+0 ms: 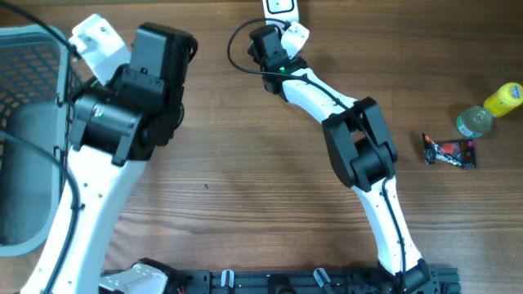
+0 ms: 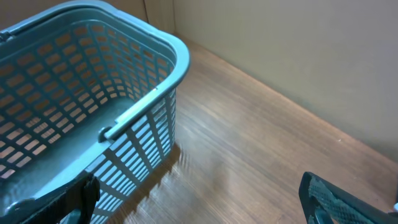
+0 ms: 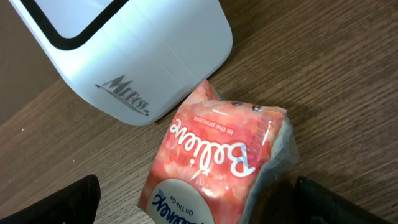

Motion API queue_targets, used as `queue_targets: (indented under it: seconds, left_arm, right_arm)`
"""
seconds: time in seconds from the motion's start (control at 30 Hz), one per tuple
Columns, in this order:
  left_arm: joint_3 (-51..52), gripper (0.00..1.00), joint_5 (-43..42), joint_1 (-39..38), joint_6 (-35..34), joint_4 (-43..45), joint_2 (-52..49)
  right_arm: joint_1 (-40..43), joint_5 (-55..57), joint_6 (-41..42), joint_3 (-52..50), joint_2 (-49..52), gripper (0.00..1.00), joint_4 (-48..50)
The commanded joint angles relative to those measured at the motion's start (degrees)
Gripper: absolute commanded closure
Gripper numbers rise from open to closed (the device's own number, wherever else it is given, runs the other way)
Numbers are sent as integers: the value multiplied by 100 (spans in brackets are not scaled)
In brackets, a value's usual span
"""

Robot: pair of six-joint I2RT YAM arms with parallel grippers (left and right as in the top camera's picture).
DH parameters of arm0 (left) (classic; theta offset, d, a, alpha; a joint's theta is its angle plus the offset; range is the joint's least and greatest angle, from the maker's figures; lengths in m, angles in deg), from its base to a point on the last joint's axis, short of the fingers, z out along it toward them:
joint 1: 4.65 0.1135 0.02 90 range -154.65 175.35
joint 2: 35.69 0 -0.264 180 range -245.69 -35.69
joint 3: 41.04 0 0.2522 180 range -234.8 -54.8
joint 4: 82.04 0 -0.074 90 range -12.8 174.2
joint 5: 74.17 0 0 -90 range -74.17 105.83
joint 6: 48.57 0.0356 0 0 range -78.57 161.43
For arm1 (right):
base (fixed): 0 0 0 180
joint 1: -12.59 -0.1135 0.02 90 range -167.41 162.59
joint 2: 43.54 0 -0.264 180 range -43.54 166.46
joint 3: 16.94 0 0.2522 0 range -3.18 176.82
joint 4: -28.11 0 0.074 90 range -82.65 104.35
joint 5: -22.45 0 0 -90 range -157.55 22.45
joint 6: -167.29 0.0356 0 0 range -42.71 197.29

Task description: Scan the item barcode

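The tissue pack (image 3: 214, 158), an orange-red plastic-wrapped packet printed with white script, lies flat on the wooden bench (image 1: 245, 188) at its far edge, one end tucked against the rounded corner of the white scanner (image 3: 137, 50). The right fingers (image 3: 56, 205) are released and spread wide, one dark tip showing at each lower corner of the right wrist view, with the near end of the pack lying between them; whether either tip touches the wrapper cannot be told. From overhead the right arm reaches across the bench to that far edge, where the scanner (image 1: 282, 6) and the pack (image 1: 297, 33) sit just beside its wrist. The left fingers (image 2: 339, 199) are also released and empty, hanging above bare wood next to the teal plastic basket (image 2: 177, 53), which stands at the left end of the bench (image 1: 33, 73). Well apart from all this, near the right edge, a small bottle with a yellow end (image 1: 490, 110) lies just beside a dark snack packet (image 1: 448, 152).
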Motion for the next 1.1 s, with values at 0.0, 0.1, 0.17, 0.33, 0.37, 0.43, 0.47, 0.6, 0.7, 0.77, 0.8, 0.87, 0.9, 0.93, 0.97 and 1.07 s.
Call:
queue_targets:
  seconds: [0.0, 0.1, 0.17, 0.33, 0.37, 0.43, 0.47, 0.6, 0.7, 0.77, 0.8, 0.87, 0.9, 0.93, 0.97, 1.07]
  left_arm:
    - [15, 0, -4, 20, -120, 17, -254]
    - [15, 0, -7, 20, -120, 15, -291]
    - [15, 0, -7, 20, -118, 15, -291]
    - [15, 0, -7, 20, -120, 15, -291]
    - [15, 0, -7, 20, -120, 15, -291]
    - [15, 0, -9, 20, -120, 13, -291]
    - [15, 0, -7, 20, -120, 13, -291]
    - [15, 0, -31, 20, -120, 13, -291]
    - [15, 0, -33, 20, -120, 15, -291]
    - [15, 0, -31, 20, -120, 15, -291]
    - [15, 0, -31, 20, -120, 15, -291]
    - [15, 0, -33, 20, -122, 15, -291]
    - [15, 0, -33, 20, -122, 15, -291]
    - [15, 0, -33, 20, -122, 15, -291]
    - [15, 0, -33, 20, -122, 15, -291]
    - [15, 0, -55, 20, -125, 15, -291]
  right_arm:
    - [9, -22, -177, -7, 350, 0, -98]
    - [11, 0, -590, -7, 350, 29, -76]
    - [33, -2, -831, -7, 350, 43, -92]
    - [48, 22, -1204, -9, 352, 62, -223]
    - [48, 48, -1207, -9, 352, 67, -289]
    - [66, 94, -1207, -11, 352, 79, -404]
    - [76, 107, -1207, -11, 352, 82, -448]
    - [109, 107, -1493, -11, 345, 95, -551]
    - [109, 114, -1991, -11, 304, 95, -590]
    - [109, 284, -2210, -7, 225, 95, -719]
    - [109, 387, -2337, -7, 170, 95, -769]
    - [109, 546, -2614, -7, 63, 95, -809]
    - [109, 632, -2745, -7, -7, 95, -815]
    - [111, 713, -2920, -7, -101, 95, -817]
    - [114, 813, -3062, -7, -186, 95, -815]
    - [114, 1102, -3508, -4, -354, 95, -754]
